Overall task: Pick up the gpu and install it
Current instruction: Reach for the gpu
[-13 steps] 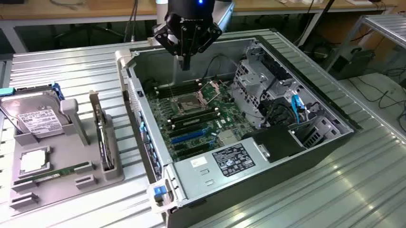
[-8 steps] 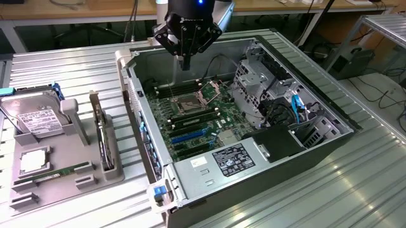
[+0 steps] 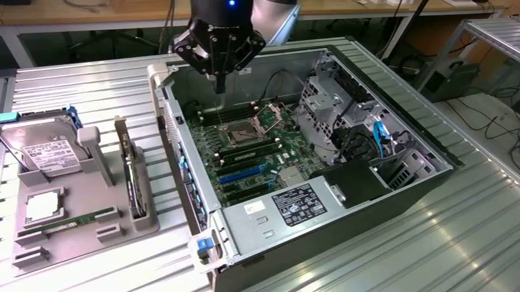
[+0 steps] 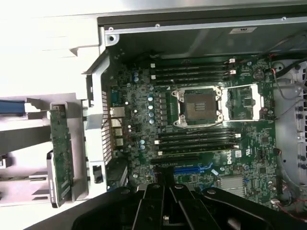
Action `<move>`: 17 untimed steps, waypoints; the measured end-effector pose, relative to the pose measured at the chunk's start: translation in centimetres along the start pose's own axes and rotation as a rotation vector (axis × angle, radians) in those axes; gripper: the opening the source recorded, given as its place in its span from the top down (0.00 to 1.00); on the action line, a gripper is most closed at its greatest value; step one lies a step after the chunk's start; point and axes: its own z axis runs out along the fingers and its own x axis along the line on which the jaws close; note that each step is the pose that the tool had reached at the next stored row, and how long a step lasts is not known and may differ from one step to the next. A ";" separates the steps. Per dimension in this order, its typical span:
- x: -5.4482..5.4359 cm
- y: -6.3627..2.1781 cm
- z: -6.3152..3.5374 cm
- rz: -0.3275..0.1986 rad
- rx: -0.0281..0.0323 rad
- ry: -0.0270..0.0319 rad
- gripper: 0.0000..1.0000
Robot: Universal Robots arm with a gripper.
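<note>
The gpu (image 3: pixel 131 176) stands on edge in a slot of the grey holder (image 3: pixel 85 234) on the exterior view's left, beside the open computer case (image 3: pixel 341 201). In the wrist view the gpu (image 4: pixel 61 153) appears as a narrow green board in the same holder, outside the case wall. My gripper (image 3: pixel 218 87) hangs above the far end of the motherboard (image 3: pixel 252 158), well apart from the gpu. Its fingers are shut together with nothing between them. In the wrist view my gripper (image 4: pixel 165 184) points down over the motherboard (image 4: pixel 201 143), near the blue expansion slot (image 4: pixel 192 168).
A silver hard drive (image 3: pixel 45 152) with a white label leans at the holder's far end. A CPU (image 3: pixel 42 207) and a green RAM stick (image 3: pixel 69 220) lie on the holder. Inside the case are the open CPU socket (image 4: pixel 199 106), drive cage (image 3: pixel 325 103) and cables.
</note>
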 end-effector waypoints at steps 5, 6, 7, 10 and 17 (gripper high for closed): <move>3.3 -0.53 -0.10 0.000 0.0000 0.0000 0.89; 3.8 -0.62 -0.11 0.000 0.0001 0.0000 0.89; 4.3 -0.73 -0.12 0.000 0.0002 0.0001 0.89; 6.5 -1.20 -0.05 0.000 0.0002 0.0001 0.89; 10.4 -2.13 0.62 0.000 0.0001 0.0000 0.89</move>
